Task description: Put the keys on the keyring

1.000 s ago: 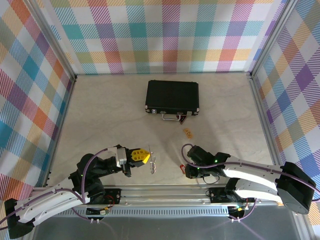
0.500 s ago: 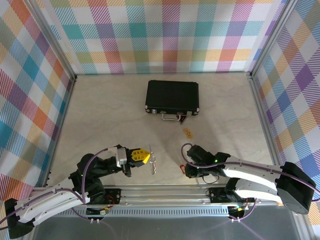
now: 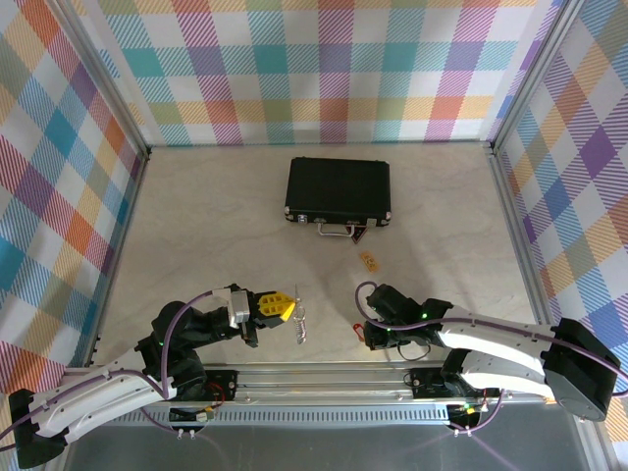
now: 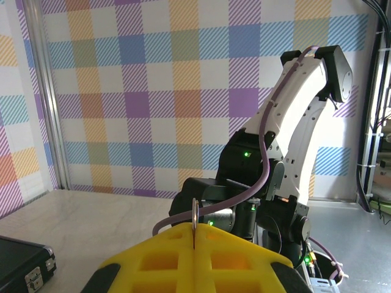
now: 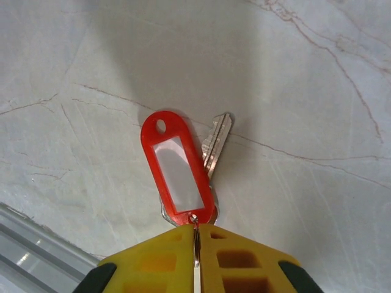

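We find no writing we can read. The key (image 5: 177, 171) has an oblong red plastic head with a plain white label window, and at the far end of the head is a small hole. Its silver blade pokes out from under the head on the right and lies flat on the marbled counter (image 3: 216, 216).

The right gripper (image 5: 195, 229) has its yellow fingers pressed together on the thin wire ring at the near end of the red head. In the top view the key (image 3: 357, 328) is a red speck at the tip of the right gripper (image 3: 365, 334), near the front edge, right of centre.

The left gripper (image 4: 194, 231) is closed too, pinching the keyring (image 4: 194, 218), which we see edge-on as a thin metal strip rising between the yellow fingers. From above, the keyring (image 3: 300, 324) sits at the tip of the left gripper (image 3: 288, 311), left of the key and a little apart from it.

Beyond the keyring, the left wrist view takes in the right arm (image 4: 299, 122).

A black case (image 3: 339, 188) lies at the far middle of the counter, its metal handle on the near side. A small yellow-orange tag (image 3: 369, 260) rests between the case and the right gripper. A corner of the case (image 4: 18, 262) shows at the left wrist view's lower left. Plaid walls (image 3: 314, 69) enclose the counter.
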{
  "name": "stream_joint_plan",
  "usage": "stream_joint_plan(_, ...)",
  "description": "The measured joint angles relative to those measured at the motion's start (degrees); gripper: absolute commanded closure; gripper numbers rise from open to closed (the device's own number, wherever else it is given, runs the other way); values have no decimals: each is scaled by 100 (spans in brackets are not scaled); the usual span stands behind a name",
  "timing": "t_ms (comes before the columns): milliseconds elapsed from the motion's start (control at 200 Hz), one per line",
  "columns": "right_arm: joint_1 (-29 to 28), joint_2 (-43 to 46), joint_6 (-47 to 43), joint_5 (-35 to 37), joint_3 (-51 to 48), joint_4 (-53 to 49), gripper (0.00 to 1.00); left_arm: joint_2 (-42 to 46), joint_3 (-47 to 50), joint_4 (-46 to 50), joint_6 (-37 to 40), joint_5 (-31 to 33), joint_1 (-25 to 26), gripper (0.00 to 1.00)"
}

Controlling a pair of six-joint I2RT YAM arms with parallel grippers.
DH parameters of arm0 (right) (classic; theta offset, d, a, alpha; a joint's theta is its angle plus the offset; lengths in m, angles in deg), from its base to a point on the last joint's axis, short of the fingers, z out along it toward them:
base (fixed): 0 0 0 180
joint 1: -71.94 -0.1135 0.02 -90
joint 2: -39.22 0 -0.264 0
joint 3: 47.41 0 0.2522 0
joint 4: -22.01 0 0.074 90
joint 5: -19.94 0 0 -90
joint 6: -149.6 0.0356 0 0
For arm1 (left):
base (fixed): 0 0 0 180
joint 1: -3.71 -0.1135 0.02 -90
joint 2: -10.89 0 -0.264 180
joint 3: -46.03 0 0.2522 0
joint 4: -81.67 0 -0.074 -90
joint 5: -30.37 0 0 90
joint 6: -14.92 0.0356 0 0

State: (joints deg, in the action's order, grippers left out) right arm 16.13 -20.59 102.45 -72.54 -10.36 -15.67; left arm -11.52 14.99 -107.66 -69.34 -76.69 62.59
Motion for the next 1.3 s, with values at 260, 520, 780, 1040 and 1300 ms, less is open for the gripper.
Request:
stream_joint_plan(260,0,457,-299,-26,57,-120,100,-26,0,0,2,4,0,100)
stream_joint_plan(520,0,911,-964,-173,413,-173,100,-509,-31,57,98,50,0,100)
stream_joint_plan(780,0,1368,-2072,-518,852,-131,100,-1185,-249,203,114,63,-2,100)
stream_joint_plan(1040,-2,1659,-3311,-1134,1543,0,100,-1582,-739,411,166,37,0,100)
stream_joint_plan(1300,-2,1517,-4232,-1895,2326,92,100,-1703,-1080,713,295,-216,0,100)
